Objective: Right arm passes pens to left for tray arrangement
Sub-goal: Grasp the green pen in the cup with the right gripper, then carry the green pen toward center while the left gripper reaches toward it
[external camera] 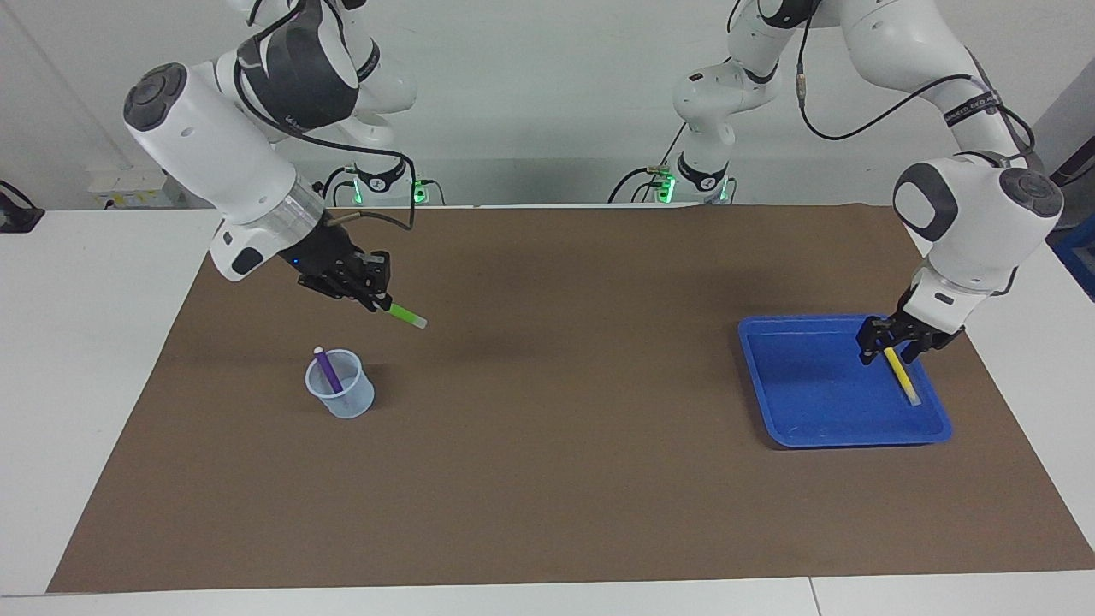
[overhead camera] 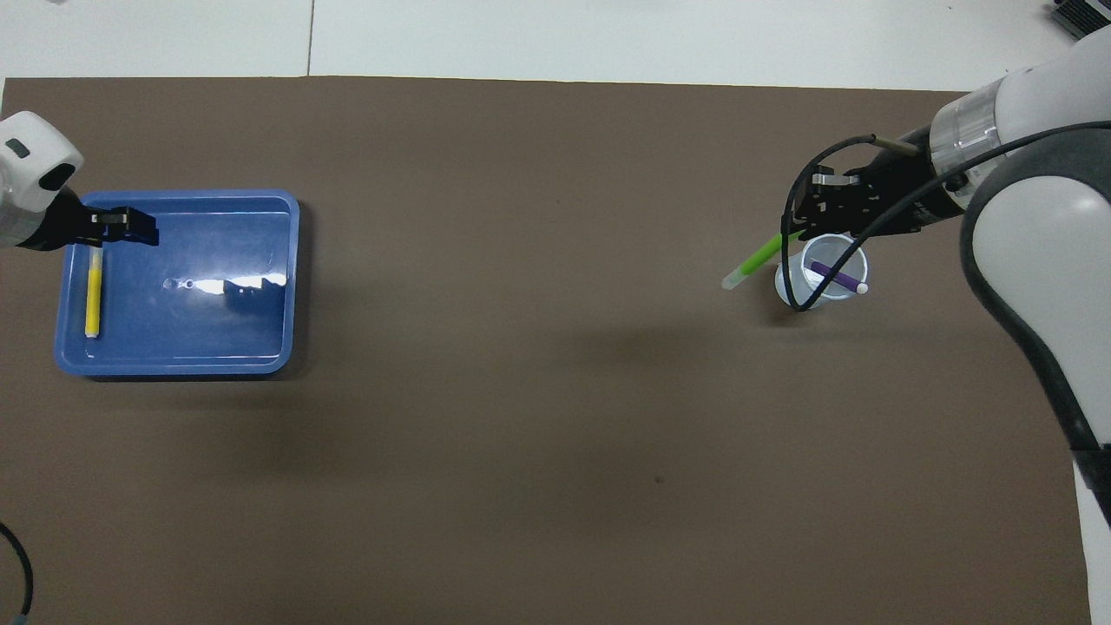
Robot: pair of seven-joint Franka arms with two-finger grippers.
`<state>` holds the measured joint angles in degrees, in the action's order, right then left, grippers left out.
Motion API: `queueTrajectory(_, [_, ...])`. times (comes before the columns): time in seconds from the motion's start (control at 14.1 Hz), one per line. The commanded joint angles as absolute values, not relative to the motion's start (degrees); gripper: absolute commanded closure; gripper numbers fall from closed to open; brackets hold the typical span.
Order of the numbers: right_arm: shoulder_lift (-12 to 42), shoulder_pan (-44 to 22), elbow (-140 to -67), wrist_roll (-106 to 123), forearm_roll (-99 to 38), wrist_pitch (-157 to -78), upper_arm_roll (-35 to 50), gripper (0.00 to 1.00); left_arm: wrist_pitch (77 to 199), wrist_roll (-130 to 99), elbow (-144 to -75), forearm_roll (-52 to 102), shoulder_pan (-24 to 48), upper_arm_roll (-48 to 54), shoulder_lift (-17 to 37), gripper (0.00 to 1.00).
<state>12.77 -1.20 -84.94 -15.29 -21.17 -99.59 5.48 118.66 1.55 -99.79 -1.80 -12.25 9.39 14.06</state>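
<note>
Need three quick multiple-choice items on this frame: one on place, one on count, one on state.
1. Where is the yellow pen?
A. in the cup
B. in the blue tray
C. on the brown mat
2. How many pens stand in the clear cup?
A. one
B. two
C. three
3. What is the right gripper doing?
A. hanging open
B. shut on the green pen
C. shut on the cup
Key: 1 B, it lies along the tray floor; 2 A, only the purple pen; 3 B, the pen sticks out from its fingertips.
</note>
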Motion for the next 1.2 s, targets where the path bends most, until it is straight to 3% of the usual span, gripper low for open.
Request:
queueTrajectory(0.0, [12.22, -2.1, -88.23, -22.47, -26.44, -104.3, 6.06, 0.83, 114.27, -11.65, -99.67, -0.79, -5.73, 8.88, 11.08, 0.19])
queueTrajectory(0.28, [12.57, -6.41, -91.66, -32.33, -34.42, -115.21, 6.06, 0.83, 110.04, -27.03, -97.04, 3.58, -0.18, 9.23, 10.81, 0.0])
queueTrajectory(0.5, [12.57, -6.85, -91.76, -39.0, -39.89, -116.01, 6.06, 0.83, 110.04, -38.45, -95.98, 8.51, 0.97, 10.89, 10.81, 0.0])
queueTrajectory(0.85, [13.97, -12.29, -92.64, -45.86, -45.61, -126.02, 6.06, 0.83, 111.53, -69.38, -96.07, 9.4, 1.84, 20.11, 11.07, 0.0])
queueTrajectory(1.13, [14.41, -15.2, -92.64, -50.01, -45.7, -130.16, 6.06, 0.83, 116.7, -89.68, -95.98, 14.49, 4.91, 20.83, 11.6, 0.0])
